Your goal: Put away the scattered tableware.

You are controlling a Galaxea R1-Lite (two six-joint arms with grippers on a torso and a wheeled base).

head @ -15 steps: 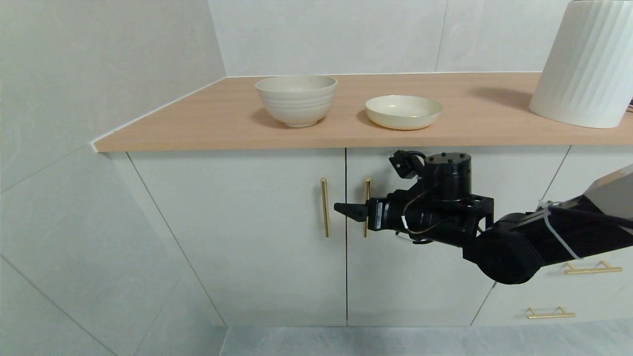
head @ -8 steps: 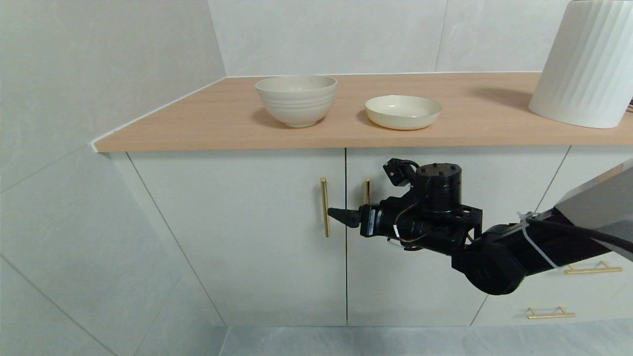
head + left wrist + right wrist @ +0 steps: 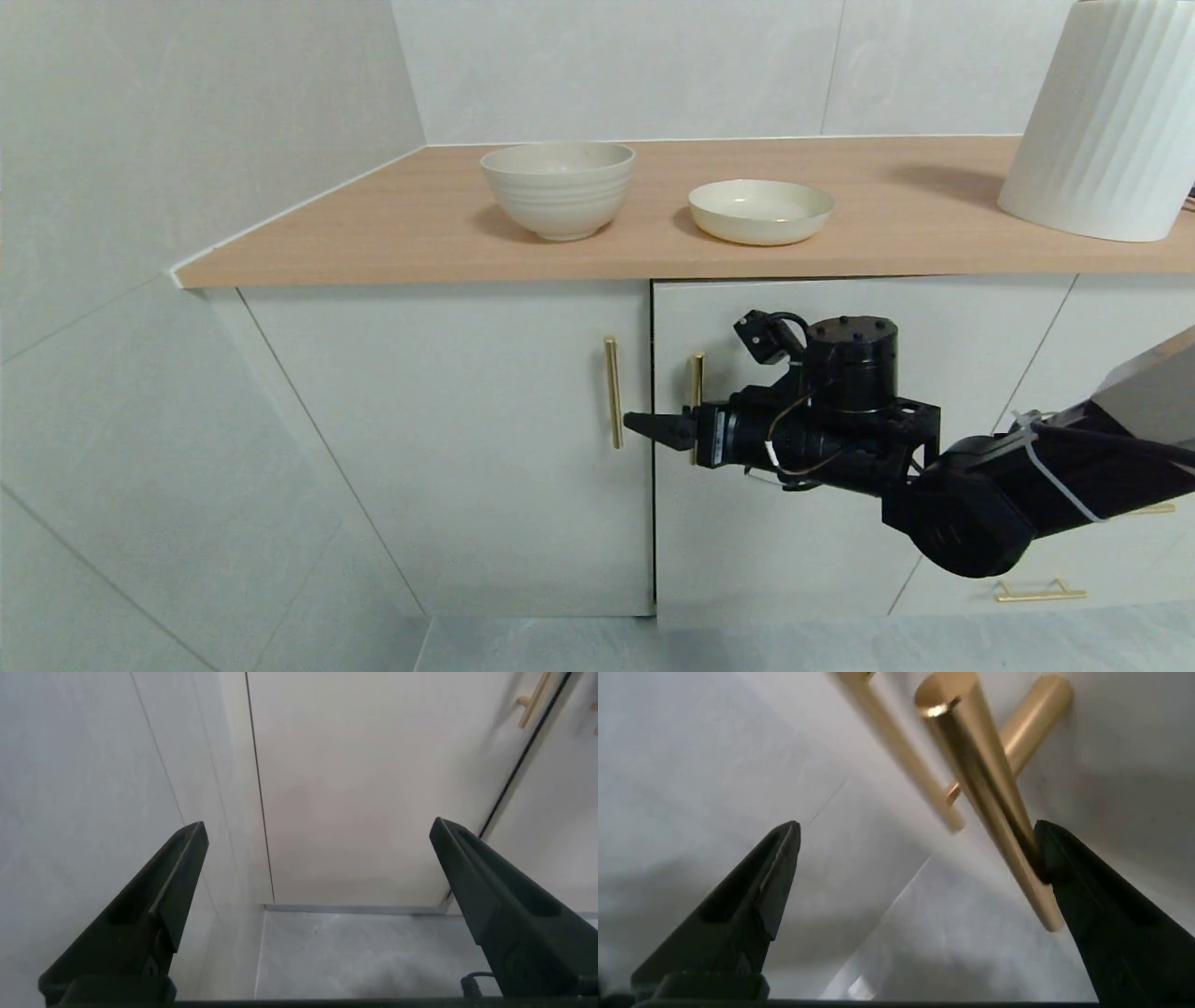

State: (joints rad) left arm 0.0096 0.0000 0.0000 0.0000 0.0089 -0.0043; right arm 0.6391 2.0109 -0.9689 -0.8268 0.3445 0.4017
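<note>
Bowl point(image 3: 558, 187) and dish point(image 3: 761, 210) sit near worktop point(image 3: 420, 224) front edge. Probably stiff, slippery and breakable, so pinch the rim. Right gripper point(image 3: 649, 426) spread wide around door handle point(image 3: 695, 397), not clamped. Left gripper point(image 3: 318, 840) wide, empty.

No text, label, number or sign can be read in any view; the bowl point(image 3: 558, 187), the plate point(image 3: 761, 211), the tabletop point(image 3: 392, 233) and the cabinet doors point(image 3: 448, 448) show plain, unmarked surfaces.
</note>
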